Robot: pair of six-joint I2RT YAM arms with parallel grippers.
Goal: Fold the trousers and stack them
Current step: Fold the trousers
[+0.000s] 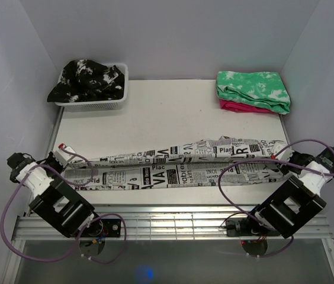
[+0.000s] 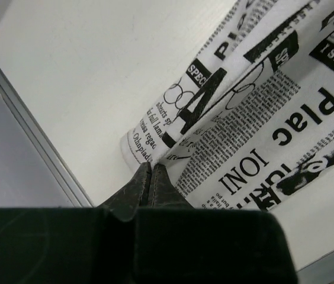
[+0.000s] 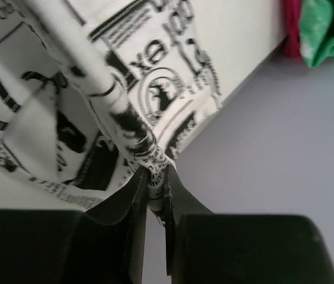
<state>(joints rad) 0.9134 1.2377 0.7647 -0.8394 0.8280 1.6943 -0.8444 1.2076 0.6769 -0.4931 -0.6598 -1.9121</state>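
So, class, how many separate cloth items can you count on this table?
4: the trousers stretched across the front; a black-and-white garment in the basket back left; a green-and-white cloth back right, on a pink cloth. More may be hidden.

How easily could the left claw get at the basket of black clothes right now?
Probably not readily. Nothing blocks the way to the basket, but the left claw is shut on one end of the trousers, so it would have to let go first.
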